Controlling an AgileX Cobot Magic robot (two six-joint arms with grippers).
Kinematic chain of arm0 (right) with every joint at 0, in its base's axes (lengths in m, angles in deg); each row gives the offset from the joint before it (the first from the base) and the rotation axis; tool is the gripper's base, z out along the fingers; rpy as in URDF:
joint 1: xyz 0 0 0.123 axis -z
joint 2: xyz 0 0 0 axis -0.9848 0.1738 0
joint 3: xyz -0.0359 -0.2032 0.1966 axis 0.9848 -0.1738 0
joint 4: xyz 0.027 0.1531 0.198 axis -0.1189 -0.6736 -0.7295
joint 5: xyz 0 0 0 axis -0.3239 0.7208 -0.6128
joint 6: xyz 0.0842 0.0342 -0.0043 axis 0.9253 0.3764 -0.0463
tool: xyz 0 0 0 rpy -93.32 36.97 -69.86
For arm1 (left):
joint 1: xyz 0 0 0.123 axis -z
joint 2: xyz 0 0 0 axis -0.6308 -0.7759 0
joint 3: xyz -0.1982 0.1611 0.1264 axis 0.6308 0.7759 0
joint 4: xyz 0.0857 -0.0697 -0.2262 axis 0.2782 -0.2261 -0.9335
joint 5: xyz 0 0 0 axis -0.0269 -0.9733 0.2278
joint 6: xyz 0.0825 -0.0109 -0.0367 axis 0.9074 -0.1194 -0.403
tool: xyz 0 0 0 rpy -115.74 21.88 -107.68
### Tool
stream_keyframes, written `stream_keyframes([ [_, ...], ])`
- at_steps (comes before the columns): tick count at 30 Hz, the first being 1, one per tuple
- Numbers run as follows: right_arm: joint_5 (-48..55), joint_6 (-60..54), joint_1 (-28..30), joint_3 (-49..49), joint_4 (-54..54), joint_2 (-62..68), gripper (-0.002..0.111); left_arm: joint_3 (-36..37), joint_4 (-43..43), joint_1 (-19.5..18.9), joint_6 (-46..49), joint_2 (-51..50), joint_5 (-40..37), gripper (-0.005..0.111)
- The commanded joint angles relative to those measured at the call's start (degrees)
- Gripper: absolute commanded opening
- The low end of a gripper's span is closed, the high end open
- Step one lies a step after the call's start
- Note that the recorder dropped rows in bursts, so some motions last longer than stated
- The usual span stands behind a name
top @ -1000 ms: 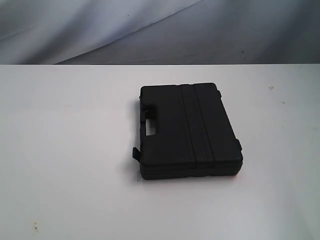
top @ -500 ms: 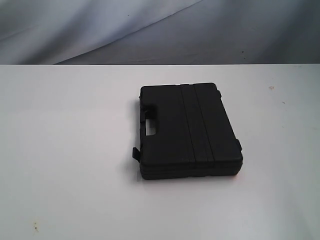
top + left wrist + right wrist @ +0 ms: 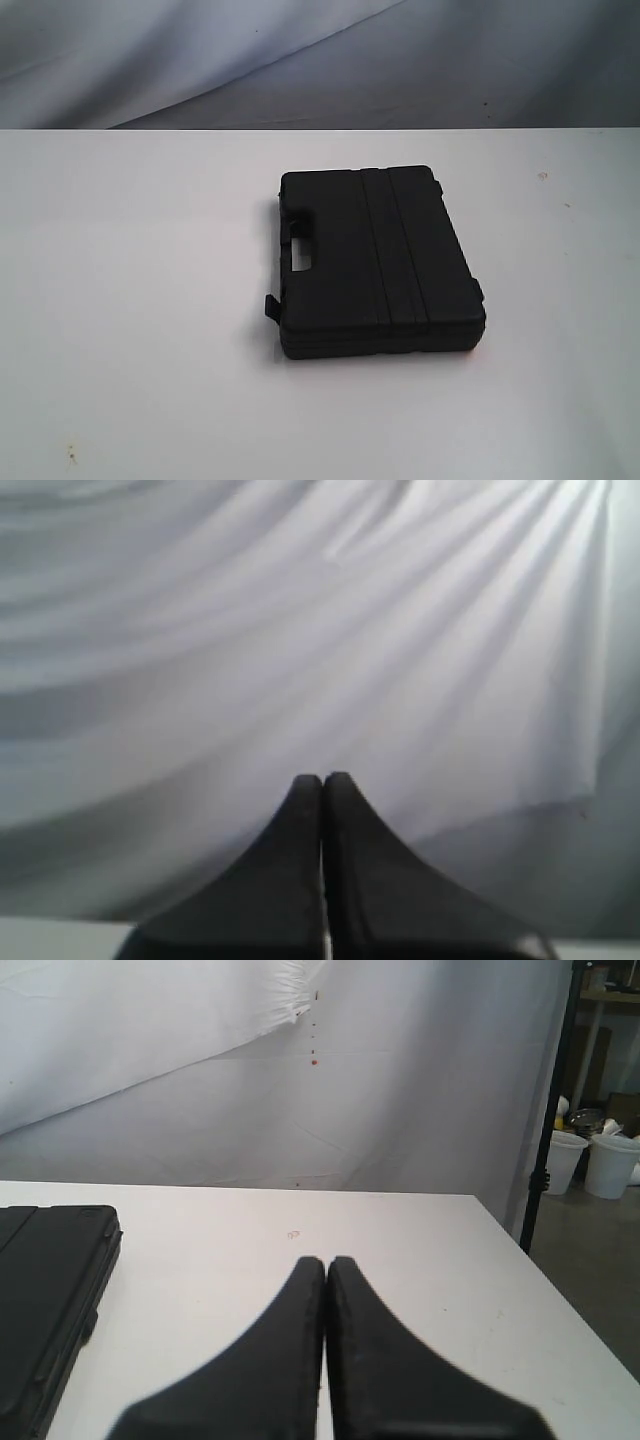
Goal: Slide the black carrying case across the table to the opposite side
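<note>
The black carrying case (image 3: 375, 260) lies flat on the white table (image 3: 130, 300), a little right of the middle, its handle cutout facing left. Neither arm shows in the exterior view. My right gripper (image 3: 326, 1262) is shut and empty above the table (image 3: 400, 1250); one edge of the case (image 3: 45, 1300) shows off to its side, apart from the fingers. My left gripper (image 3: 322, 778) is shut with nothing in it and faces only the white cloth backdrop (image 3: 300, 630); neither the case nor more than a sliver of table appears in that view.
A grey-white cloth backdrop (image 3: 320, 60) hangs behind the table's far edge. In the right wrist view a black stand pole (image 3: 550, 1120) and white buckets (image 3: 610, 1165) stand on the floor beyond the table's side edge (image 3: 540, 1280).
</note>
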Motion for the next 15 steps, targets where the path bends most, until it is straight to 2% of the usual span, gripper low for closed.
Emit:
stream_keyframes([
  [1, -0.20, -0.28, 0.40, -0.23, -0.34, -0.30, 0.000, -6.42, -17.92, -0.14, 19.57, -12.30, -17.24, 0.000],
  [5, -0.20, -0.28, 0.40, -0.23, -0.34, -0.30, 0.000, -9.95, -19.57, -0.14, 19.30, -24.10, -25.96, 0.000],
  [15, -0.20, -0.16, 0.40, -0.23, -0.66, -0.30, 0.000, -10.25, -17.51, -0.14, 17.22, -40.59, -25.68, 0.000],
])
